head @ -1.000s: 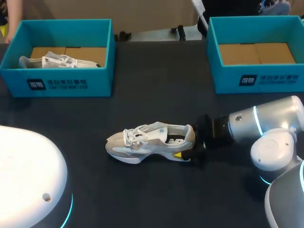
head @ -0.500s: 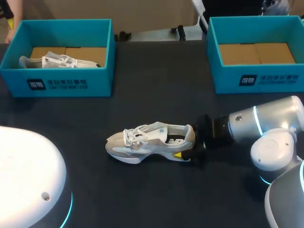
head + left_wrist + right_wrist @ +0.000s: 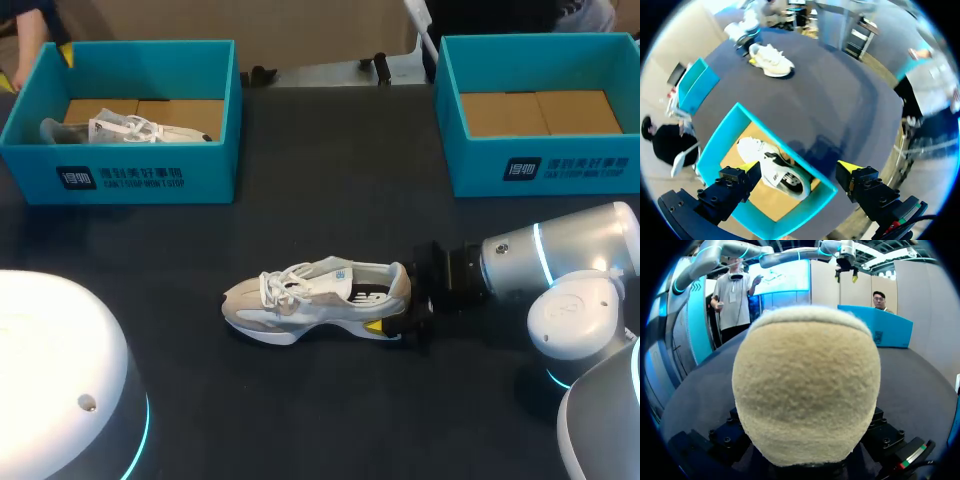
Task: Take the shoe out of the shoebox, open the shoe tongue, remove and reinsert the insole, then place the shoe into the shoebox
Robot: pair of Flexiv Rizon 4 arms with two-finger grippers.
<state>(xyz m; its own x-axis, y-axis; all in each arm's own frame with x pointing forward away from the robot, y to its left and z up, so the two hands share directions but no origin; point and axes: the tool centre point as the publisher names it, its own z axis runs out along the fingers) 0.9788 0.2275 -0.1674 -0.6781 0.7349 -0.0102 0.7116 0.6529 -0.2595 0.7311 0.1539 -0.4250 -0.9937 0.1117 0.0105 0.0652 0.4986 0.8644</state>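
Note:
A white and beige shoe (image 3: 310, 298) lies on its sole in the middle of the dark table (image 3: 330, 200), toe to the left. My right gripper (image 3: 392, 306) holds its heel from the right, one yellow tip against the near side. In the right wrist view the beige heel (image 3: 807, 385) fills the space between the fingers and hides their tips. High over the left teal shoebox (image 3: 722, 142) hangs my left gripper (image 3: 797, 172), open and holding nothing. A second white shoe (image 3: 772, 167) lies in that box. The table shoe (image 3: 771, 59) shows far ahead of it.
The left shoebox (image 3: 120, 165) stands at the back left with the other shoe (image 3: 120, 130) inside. An empty teal shoebox (image 3: 540, 160) stands at the back right. My left arm's white housing (image 3: 50, 370) fills the near left corner.
The left arm's white housing has shifted slightly to the left. The shoe and the right gripper have stayed where they were.

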